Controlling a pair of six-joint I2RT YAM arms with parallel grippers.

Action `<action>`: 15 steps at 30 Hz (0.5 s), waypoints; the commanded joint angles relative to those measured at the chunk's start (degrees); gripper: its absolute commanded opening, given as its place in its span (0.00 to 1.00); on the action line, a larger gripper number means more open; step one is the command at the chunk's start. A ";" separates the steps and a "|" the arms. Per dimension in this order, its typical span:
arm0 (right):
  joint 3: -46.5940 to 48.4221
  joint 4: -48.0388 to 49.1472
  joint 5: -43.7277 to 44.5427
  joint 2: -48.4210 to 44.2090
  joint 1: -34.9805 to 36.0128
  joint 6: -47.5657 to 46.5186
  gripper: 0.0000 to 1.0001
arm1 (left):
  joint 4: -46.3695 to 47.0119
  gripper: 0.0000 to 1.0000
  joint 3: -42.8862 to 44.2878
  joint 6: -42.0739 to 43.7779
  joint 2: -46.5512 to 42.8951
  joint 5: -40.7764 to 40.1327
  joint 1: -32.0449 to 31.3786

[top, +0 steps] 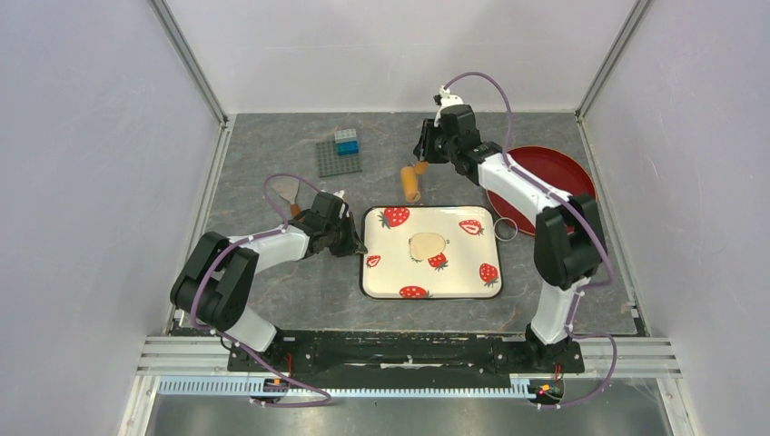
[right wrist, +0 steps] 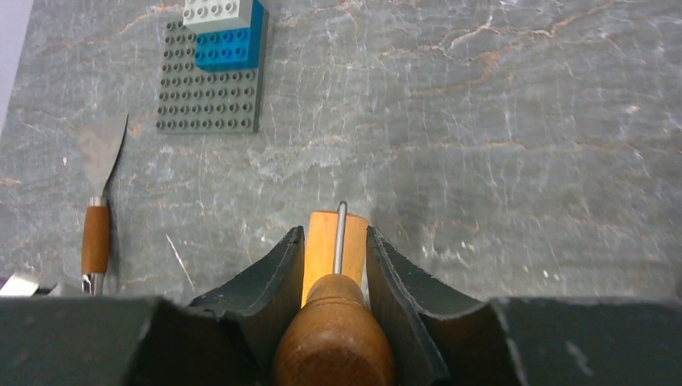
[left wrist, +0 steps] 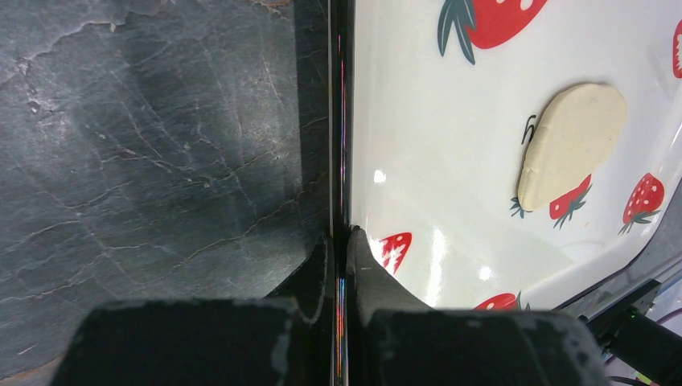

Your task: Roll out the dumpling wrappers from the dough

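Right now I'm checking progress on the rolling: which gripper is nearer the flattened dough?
Left. The left gripper pinches the tray's left rim, left of the dough; the right gripper holds the roller beyond the tray's far edge.

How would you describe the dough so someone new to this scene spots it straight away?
Find the white tray in the middle of the grey table. Near the tray's centre lies the dough, a flat roundish patch. It is plain pale cream, unlike the red strawberry prints around it.
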 commanded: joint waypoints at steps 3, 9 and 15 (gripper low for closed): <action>5.58 10.24 -7.36 7.61 -3.07 4.82 0.00 | -7.15 0.02 -2.87 2.10 3.73 -5.69 -0.82; 5.71 10.32 -6.96 12.08 -4.36 5.75 0.10 | -7.14 0.02 -2.79 2.10 3.86 -5.59 -0.81; 6.01 7.56 -6.19 14.03 -5.15 3.22 0.26 | -7.16 0.02 -2.81 2.07 3.84 -5.63 -0.81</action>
